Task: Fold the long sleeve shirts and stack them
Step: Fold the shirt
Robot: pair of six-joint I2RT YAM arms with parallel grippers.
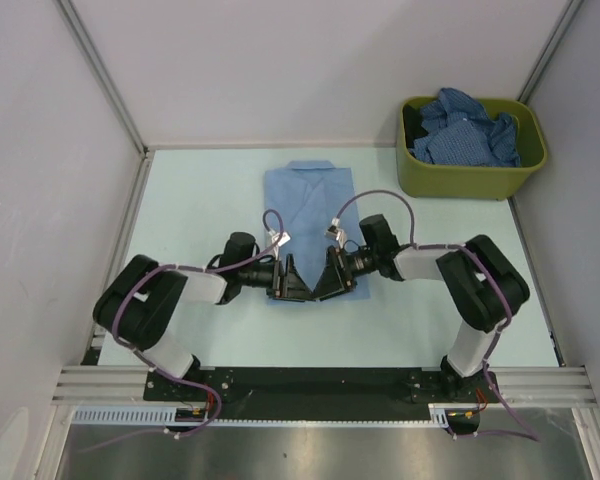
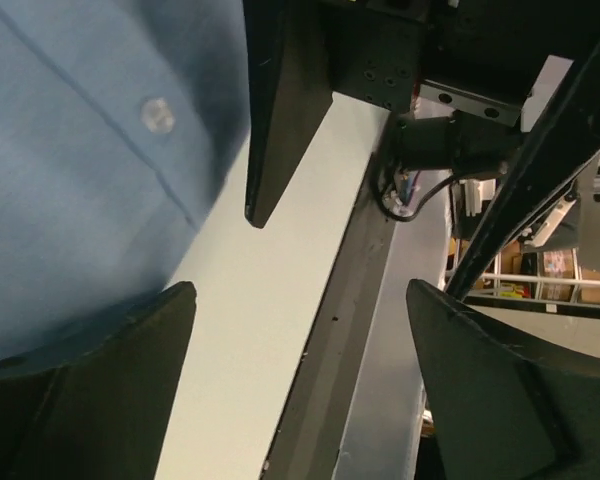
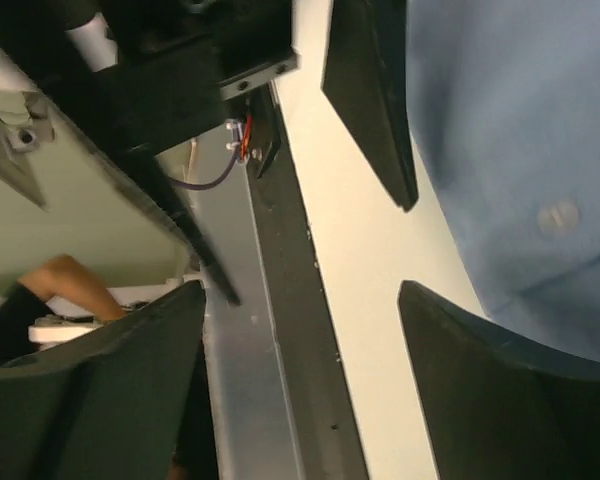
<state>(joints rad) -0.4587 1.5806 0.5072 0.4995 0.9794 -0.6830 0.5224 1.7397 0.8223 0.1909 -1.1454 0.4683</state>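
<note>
Presently, left to right.

Left gripper [image 1: 292, 284]: low over the table [image 1: 190, 200], at the near edge of the light blue shirt [image 1: 310, 195], pointing right toward the other gripper. Fingers [image 2: 90, 390] spread wide, with nothing between them; one over the shirt's near edge, the other out toward the near edge of the table. Contact with the cloth: cannot tell.

Light blue shirt: at table centre, folded into a neat rectangle, lying flat, collar [image 1: 311, 167] at the far end. Front strip with a pale button [image 2: 157, 115] facing up, visible close in both wrist views.

Right gripper [image 1: 332, 281]: mirrored position, just beside the left gripper, fingertips facing it across a small gap, pointing left. Fingers [image 3: 510, 380] likewise set wide apart and empty; one over the shirt's edge, the other out toward the near edge of the table.

Far right corner: olive-green bin [image 1: 470, 182], well apart from both grippers. Inside, dark blue shirts [image 1: 470, 135], crumpled in a heap, unfolded, rising slightly above the rim.
</note>
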